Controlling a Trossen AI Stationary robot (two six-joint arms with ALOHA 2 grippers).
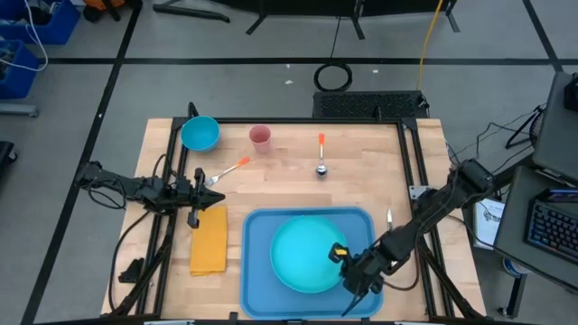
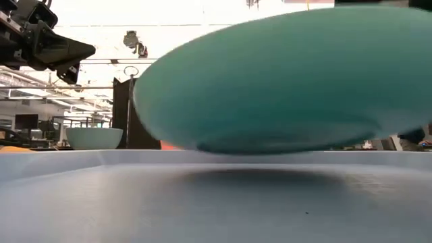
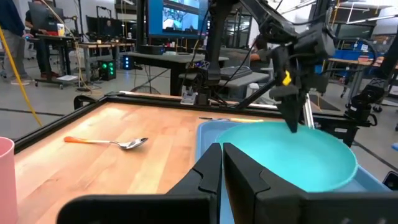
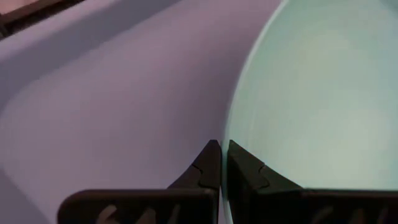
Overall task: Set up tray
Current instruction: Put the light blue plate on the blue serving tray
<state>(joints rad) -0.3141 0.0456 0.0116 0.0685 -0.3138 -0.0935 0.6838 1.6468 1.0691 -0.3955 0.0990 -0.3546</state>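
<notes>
The blue tray (image 1: 257,271) lies at the table's near edge, right of centre. Over it hangs a round teal plate (image 1: 307,255), with my right gripper (image 1: 348,271) shut on the plate's near right rim. In the low view the plate (image 2: 283,81) floats above the tray's floor (image 2: 202,202), with its shadow beneath it. My left gripper (image 1: 206,187) waits shut at the table's left, pointing level toward the right, with nothing between its fingers (image 3: 222,149). My right gripper pinches the plate's rim (image 4: 231,124) between its two fingers, one on the plate's inner side and one on its outer side. The fingers slant down from the table's near right. The plate is lifted clear of the tray's floor.
A yellow napkin (image 1: 209,240) lies left of the tray. Toward the far edge stand a blue bowl (image 1: 200,134) and a pink cup (image 1: 260,136). An orange-handled fork (image 1: 226,171) and an orange-handled spoon (image 1: 321,155) lie on the bare wood.
</notes>
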